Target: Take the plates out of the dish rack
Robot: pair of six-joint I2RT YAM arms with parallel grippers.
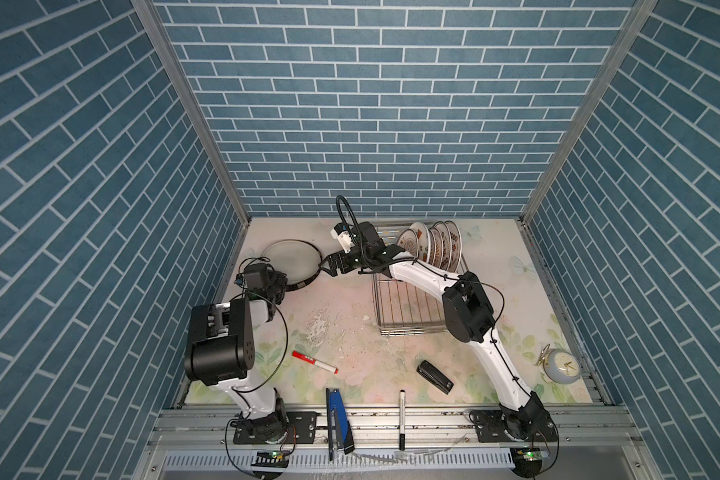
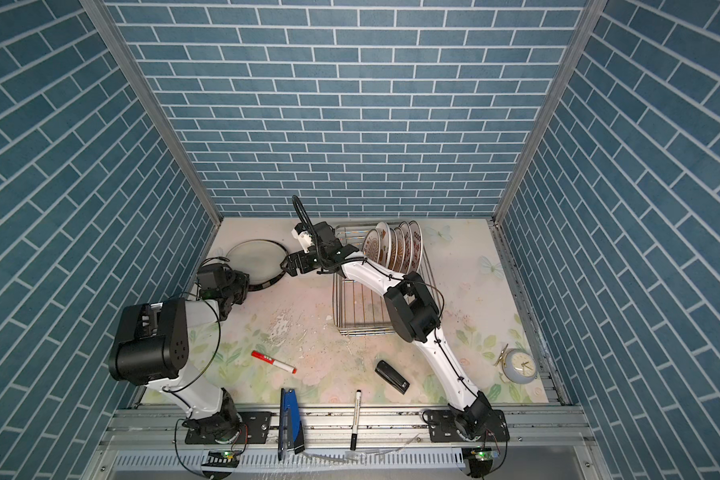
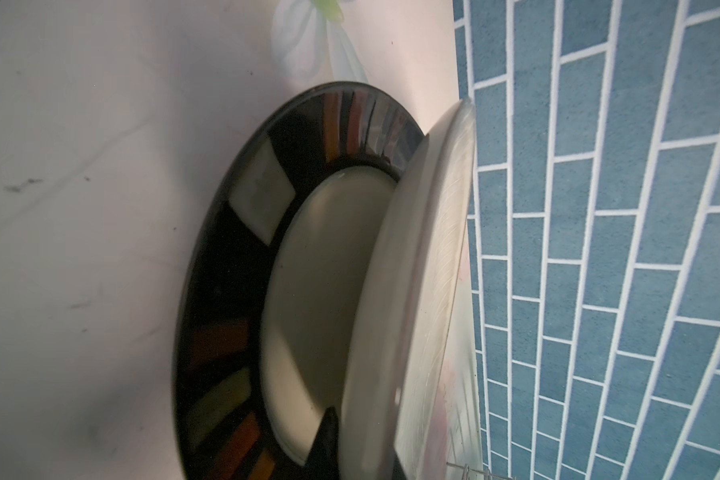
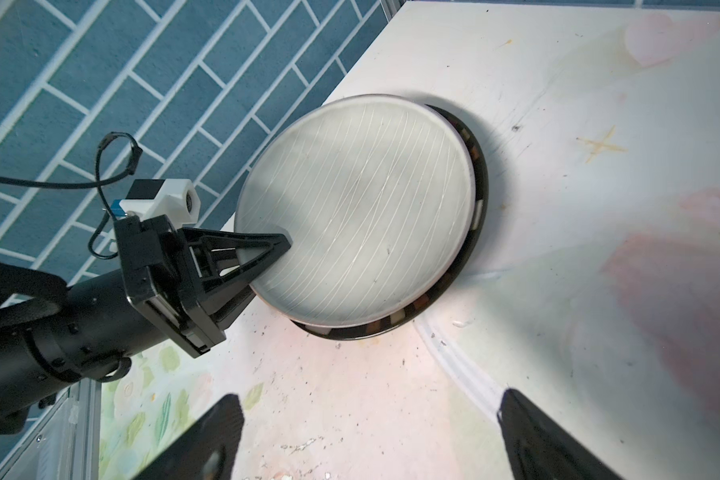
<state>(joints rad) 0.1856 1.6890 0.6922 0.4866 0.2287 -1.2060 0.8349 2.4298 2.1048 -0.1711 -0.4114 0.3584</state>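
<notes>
The table (image 1: 350, 345), covered in a faded flower print, fills the lower middle of both top views. The dish rack (image 1: 408, 316), a silver wire basket, stands right of centre. A row of plates (image 1: 433, 245) stands on edge at its upper end, leaning to the left, printed faces toward the camera. The lower part of the rack holds nothing.

Left of centre, near the back wall, a dark-rimmed plate (image 4: 481, 174) lies flat on the table. A pale plate (image 4: 358, 208), marked with thin white lines, sits tipped over it and covers most of it. The left tool (image 4: 285, 241) is clamped on this pale plate's rim, one finger above and one below. The right tool (image 1: 327, 266) reaches across from the rack side and hovers just beside the two plates, its fingers (image 4: 528, 436) spread wide and holding nothing.

Smaller things lie toward the bottom of a top view:
- a round alarm clock (image 1: 562, 365) at lower right
- a blue stapler (image 1: 337, 424) on the front rail
- a black stapler (image 1: 435, 376)
- a red marker (image 1: 314, 361)
- a black marker (image 1: 402, 419)
</notes>
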